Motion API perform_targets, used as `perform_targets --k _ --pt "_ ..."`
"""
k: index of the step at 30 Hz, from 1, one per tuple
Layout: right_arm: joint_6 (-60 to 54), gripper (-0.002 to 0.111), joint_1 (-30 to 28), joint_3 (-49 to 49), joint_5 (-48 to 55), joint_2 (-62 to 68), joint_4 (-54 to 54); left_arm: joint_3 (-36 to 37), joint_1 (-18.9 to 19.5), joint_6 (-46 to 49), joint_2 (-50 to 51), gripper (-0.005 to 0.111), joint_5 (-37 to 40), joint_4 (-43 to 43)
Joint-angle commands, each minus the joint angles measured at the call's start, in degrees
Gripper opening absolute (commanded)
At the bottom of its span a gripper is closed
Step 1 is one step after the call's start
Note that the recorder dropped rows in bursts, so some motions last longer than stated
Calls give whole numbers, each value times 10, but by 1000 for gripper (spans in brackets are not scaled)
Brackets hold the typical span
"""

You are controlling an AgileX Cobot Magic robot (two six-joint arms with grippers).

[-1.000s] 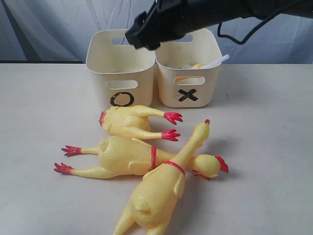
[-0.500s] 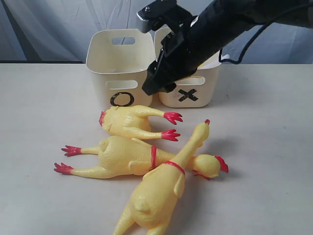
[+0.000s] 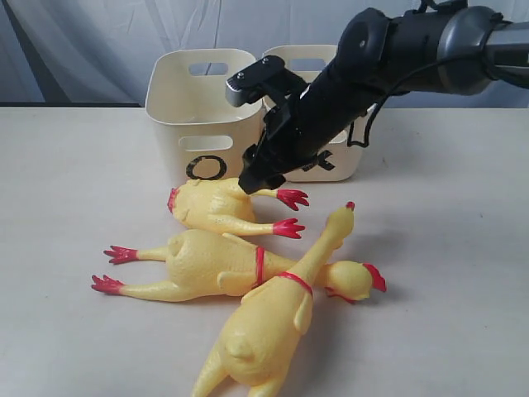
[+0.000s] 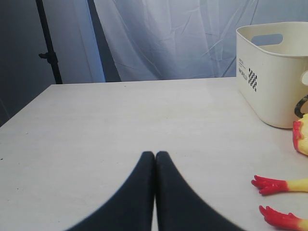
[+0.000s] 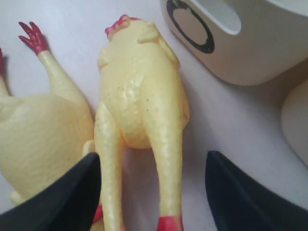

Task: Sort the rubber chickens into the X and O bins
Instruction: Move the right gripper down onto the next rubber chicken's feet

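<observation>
Rubber chickens [image 3: 216, 266], three in all, lie in a cluster on the pale worktop [image 3: 450, 294] in the exterior view, in front of two cream tubs. The short chicken [image 3: 216, 207] is nearest the tubs, comb toward the left, red feet toward the right. The middle chicken [image 3: 198, 263] lies crosswise in front of it, feet to the left and head to the right. The front chicken [image 3: 266, 324] lies over the middle chicken's neck, its head pointing up toward the tubs. The O bin [image 3: 198, 103] stands on the left. Just beside it stands the X bin [image 3: 354, 153], its mark mostly hidden by the dark arm. The right pincer [image 3: 251, 180] hangs low over the leg end of the short chicken, in front of the O bin's corner.

In the left wrist view, the left pincer [image 4: 155, 166] has its two black fingers pressed together with nothing between them, low over bare worktop [image 4: 120, 120]. The O bin [image 4: 272, 72] stands off to one side. Near it are the red comb of the short chicken [image 4: 299, 137] and the two red feet of the middle chicken [image 4: 270, 183].

In the right wrist view, the right pincer [image 5: 153, 166] is spread wide and grips nothing. Its fingers [image 5: 62, 197] stand on either side of the short chicken [image 5: 139, 96], whose two legs run back between them. Whether a finger touches a leg cannot be told. The middle chicken [image 5: 41, 139] lies just beside it. The O bin [image 5: 236, 55] shows its black ring beyond the short chicken's comb, and a corner of the X bin [image 5: 297, 120] shows at the edge.
</observation>
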Motion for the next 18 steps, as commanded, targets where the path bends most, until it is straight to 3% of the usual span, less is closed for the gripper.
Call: perform_targets --k 1,8,14,18 --pt "3 60 -4 -2 -12 17 4 1 1 -4 -3 0 -9 0" --pt "51 57 -4 -2 -17 30 -37 1 1 -4 -3 0 -9 0" --pt "65 22 -4 -2 14 30 -80 1 1 -4 -3 0 -9 0" --pt "65 22 -4 -2 29 30 -80 1 1 -4 -3 0 -9 0"
